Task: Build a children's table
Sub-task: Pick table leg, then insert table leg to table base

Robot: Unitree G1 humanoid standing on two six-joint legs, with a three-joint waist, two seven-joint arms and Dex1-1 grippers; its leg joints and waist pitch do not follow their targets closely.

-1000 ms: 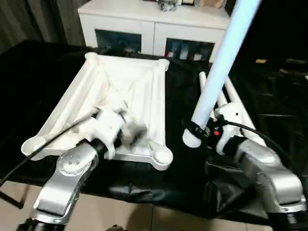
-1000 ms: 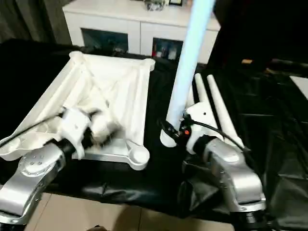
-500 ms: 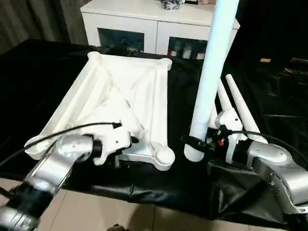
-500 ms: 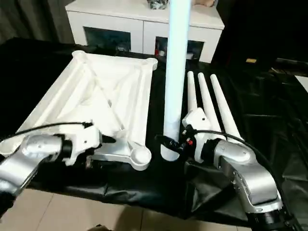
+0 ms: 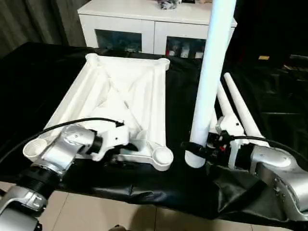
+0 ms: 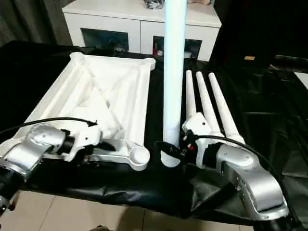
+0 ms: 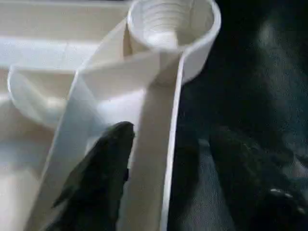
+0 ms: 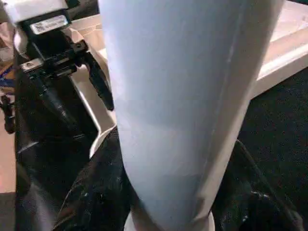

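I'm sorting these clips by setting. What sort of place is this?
Probably a room in a home or a mock-up of one: a white cabinet with glass doors, grey curtains, a tiled floor, and a work table under a black cloth.

No text, brand, number or sign can be read anywhere in these views. The nearest thing is a small white sticker (image 8: 47, 24) with dark print on the black housing of the left gripper (image 8: 91, 72), seen from the right wrist; it may carry a barcode or a line of characters, but the print is too small and soft to make out. The table top (image 5: 120, 96), the held leg (image 5: 211, 72) and the white cabinet (image 5: 144, 19) behind them bear no lettering that shows.
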